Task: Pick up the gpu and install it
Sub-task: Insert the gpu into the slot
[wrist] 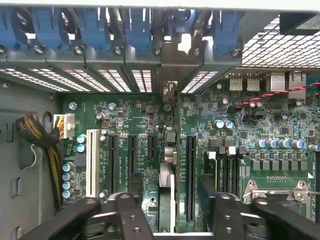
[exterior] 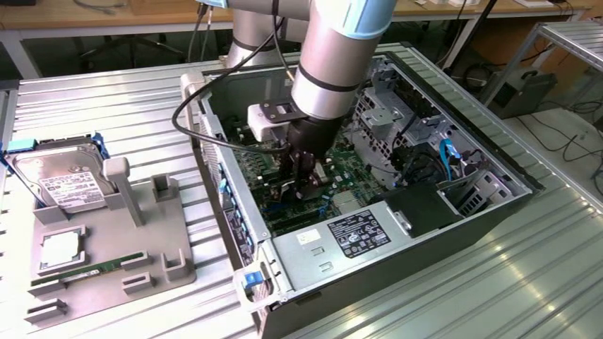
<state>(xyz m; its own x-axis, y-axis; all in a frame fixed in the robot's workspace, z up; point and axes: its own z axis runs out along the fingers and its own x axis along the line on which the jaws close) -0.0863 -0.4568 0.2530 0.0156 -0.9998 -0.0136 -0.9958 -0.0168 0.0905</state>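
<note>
The gpu [wrist: 166,182] stood on edge in the motherboard [wrist: 130,125], its long axis running toward the vented rear wall of the case [wrist: 75,75]. In the wrist view the tool [wrist: 170,202] had its fingers spread apart on either side of the card, clear of it. From the exterior view the tool hid most of the card.

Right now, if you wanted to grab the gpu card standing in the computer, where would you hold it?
Probably by its thin top edge, coming straight down from above. The gpu stands on edge on the green motherboard, so only that edge is free. The tool would pinch its two flat faces, one finger on each side.
</note>
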